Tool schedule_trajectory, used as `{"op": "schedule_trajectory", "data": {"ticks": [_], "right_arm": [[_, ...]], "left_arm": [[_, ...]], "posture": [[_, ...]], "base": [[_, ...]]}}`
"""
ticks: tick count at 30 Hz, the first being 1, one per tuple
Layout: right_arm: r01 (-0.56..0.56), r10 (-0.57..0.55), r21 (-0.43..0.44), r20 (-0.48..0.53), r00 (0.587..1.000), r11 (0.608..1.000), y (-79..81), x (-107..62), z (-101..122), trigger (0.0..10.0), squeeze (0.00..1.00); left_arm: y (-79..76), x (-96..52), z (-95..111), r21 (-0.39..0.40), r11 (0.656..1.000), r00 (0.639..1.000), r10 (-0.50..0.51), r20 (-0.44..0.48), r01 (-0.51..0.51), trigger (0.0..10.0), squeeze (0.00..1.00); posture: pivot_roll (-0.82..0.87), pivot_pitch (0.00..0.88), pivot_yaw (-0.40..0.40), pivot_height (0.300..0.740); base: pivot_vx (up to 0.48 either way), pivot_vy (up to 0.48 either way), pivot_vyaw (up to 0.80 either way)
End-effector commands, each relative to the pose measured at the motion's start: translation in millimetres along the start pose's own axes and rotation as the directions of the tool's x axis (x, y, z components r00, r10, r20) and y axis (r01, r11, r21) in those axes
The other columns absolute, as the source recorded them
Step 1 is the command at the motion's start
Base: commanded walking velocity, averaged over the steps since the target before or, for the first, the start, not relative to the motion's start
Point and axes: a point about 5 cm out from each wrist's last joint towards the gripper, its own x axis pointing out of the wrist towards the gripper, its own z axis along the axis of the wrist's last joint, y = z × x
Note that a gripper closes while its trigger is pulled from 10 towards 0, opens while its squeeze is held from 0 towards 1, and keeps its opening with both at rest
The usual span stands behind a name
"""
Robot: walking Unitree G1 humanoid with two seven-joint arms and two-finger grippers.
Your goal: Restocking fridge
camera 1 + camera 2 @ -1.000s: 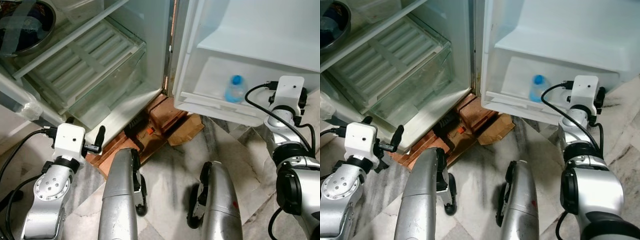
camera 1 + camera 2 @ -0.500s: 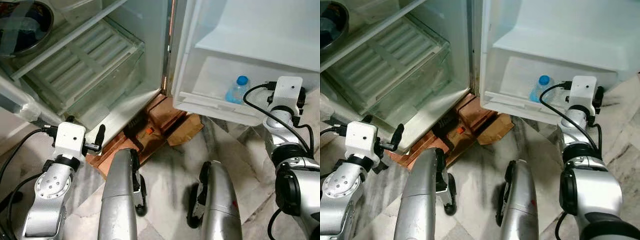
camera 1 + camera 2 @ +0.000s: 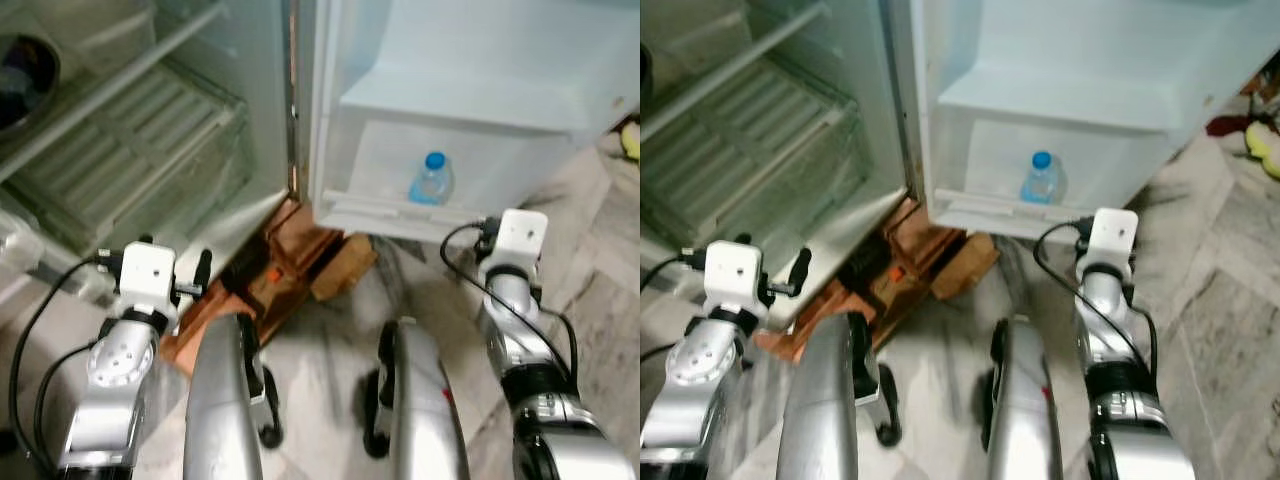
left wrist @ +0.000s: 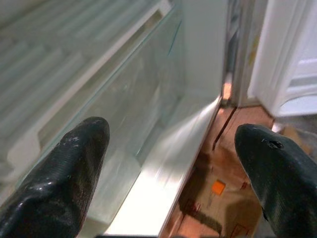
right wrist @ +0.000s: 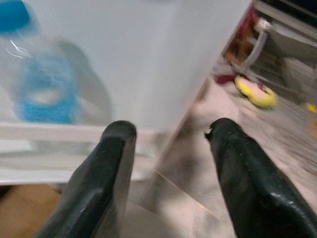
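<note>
Bottle [image 3: 431,180]: I judge it light, rigid but slick, best gripped mid-body below the cap | clear plastic, blue cap and label | standing upright in the door shelf [image 3: 400,210] | right end effector [image 5: 166,144] released, empty, near it | left end effector [image 4: 168,148] released, by the crisper drawer [image 4: 124,109]

Clear water bottle [image 3: 431,181] with blue cap and label, upright in open fridge door's lowest shelf [image 3: 380,210].

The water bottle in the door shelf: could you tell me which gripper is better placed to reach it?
The right gripper: open, empty, just below the water bottle. The left gripper faces the crisper drawer.
</note>
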Motion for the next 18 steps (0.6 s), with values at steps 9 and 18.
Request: {"op": "schedule_trajectory", "data": {"ticks": [9,18], "right_arm": [[-0.435,0.433,0.041,0.051,0.9,0.9,48.8,-63.7,5.9,10.0,0.0],[-0.333,0.32,0.183,0.097,0.942,0.925,48.0,-68.4,14.3,10.0,0.0]], "left_arm": [[-5.4,2.3,-14.0,-0.025,0.999,1.0,-0.021,-0.018,0.021,10.0,0.0],[-3.6,15.6,-6.0,-0.03,0.999,0.999,0.015,0.041,-0.014,10.0,0.0]], "posture": [[0.02,0.038,-0.019,0.574],[0.03,0.0,-0.028,0.574]], "base": [[0.0,0.0,0.0],[0.0,0.0,0.0]]}}
